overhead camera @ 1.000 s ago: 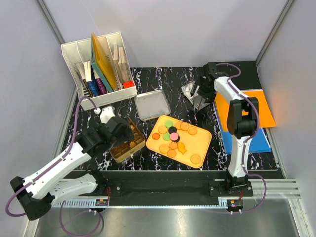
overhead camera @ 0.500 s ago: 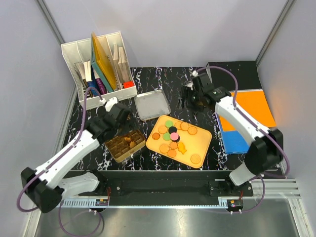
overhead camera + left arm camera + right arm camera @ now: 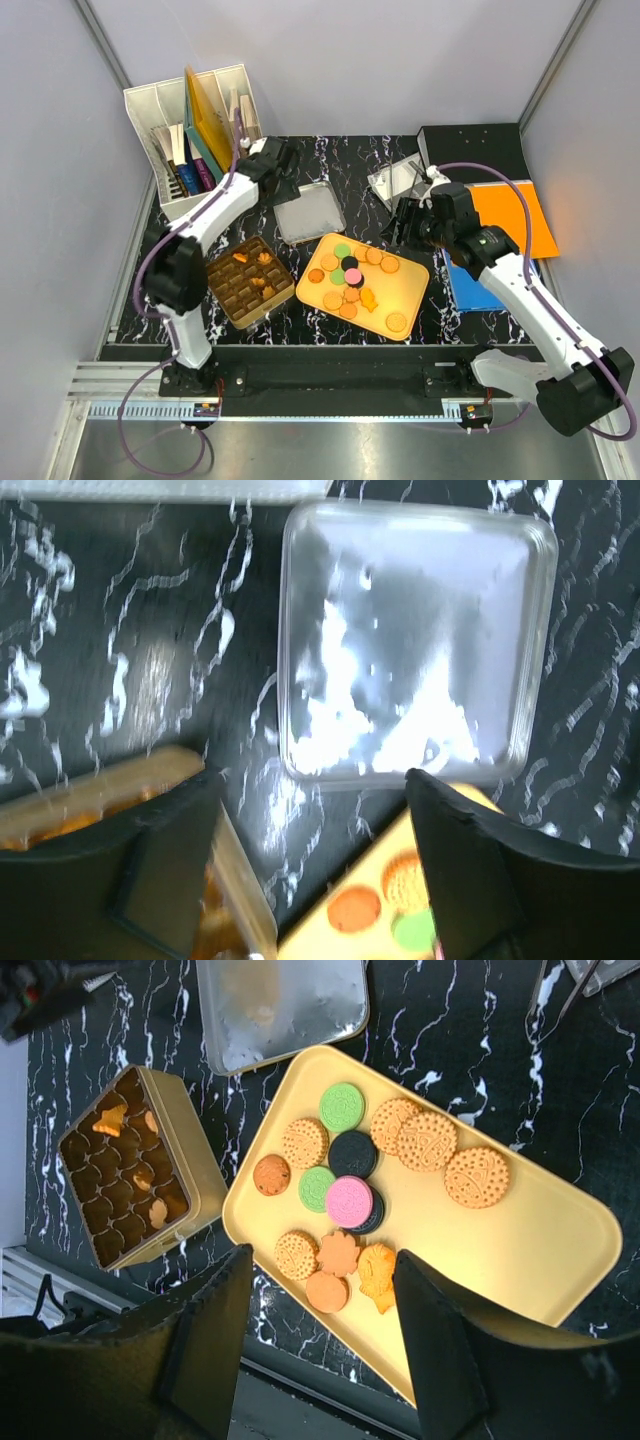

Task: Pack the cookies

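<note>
Cookies: the cookies (image 3: 348,1200) lie mostly clustered on the left half of the yellow tray (image 3: 540,1240), at the near centre of the table; a few pieces sit in the tin's cells.
Tin: the gold tin (image 3: 200,1170) stands open, just left of the tray, most cells unfilled.
Lid: the silver lid (image 3: 410,640) lies flat on the far side, between tin and tray.
Step in hand: likely picking up the lid. Come down at its edge and pinch it across its rim.
Right gripper: the right gripper (image 3: 322,1258) hangs above the cluster, fingers apart, holding nothing.
Left gripper: the left gripper (image 3: 308,780) hovers at the lid's near edge, fingers apart and empty; that view is blurred, but the fingers are clear of the lid.
</note>
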Available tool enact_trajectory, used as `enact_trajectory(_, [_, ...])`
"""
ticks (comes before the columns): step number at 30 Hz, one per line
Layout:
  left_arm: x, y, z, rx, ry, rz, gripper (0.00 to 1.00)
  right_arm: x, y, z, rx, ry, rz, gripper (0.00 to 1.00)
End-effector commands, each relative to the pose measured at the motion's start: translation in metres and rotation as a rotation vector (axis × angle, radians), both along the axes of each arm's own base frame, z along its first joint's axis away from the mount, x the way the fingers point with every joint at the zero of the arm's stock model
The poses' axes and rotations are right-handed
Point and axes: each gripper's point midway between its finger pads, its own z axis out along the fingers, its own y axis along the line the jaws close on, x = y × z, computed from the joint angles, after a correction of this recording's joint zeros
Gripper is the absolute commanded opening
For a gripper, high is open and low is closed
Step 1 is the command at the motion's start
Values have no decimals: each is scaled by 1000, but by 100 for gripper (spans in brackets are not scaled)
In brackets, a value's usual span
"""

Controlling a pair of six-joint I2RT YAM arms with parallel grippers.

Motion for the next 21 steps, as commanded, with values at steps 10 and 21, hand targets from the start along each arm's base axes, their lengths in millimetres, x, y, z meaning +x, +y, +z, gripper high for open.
enact_trajectory(10, [45,31,-74,82,79,25,56,2,8,-13,54,47,-21,57])
enact_trajectory(21, [45,18,-117,-6,105,0,54,0,8,-28,39,86,-21,56])
